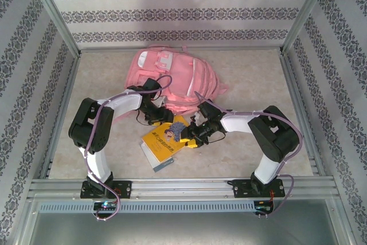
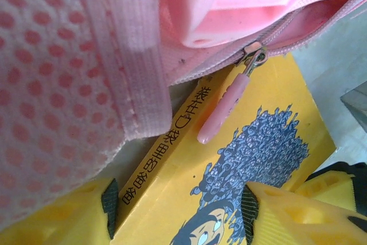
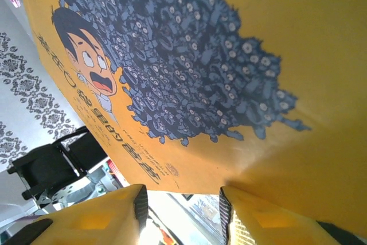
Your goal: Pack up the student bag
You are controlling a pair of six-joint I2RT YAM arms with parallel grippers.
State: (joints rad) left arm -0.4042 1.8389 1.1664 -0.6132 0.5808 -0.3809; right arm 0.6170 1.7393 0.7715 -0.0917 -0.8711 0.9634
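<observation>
Yellow book (image 3: pixel 241 73); left wrist adds zipper pull (image 2: pixel 223 110), student bag (image 2: pixel 74 55).

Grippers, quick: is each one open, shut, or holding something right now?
Left gripper: fingers straddle the yellow book; gripping or not, cannot tell.
Right gripper: open, tips at the book's edge, holding nothing.

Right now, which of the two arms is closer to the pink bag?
The left arm: its jaws sit at the student bag's near edge, while the right arm is back at the yellow book.
</observation>
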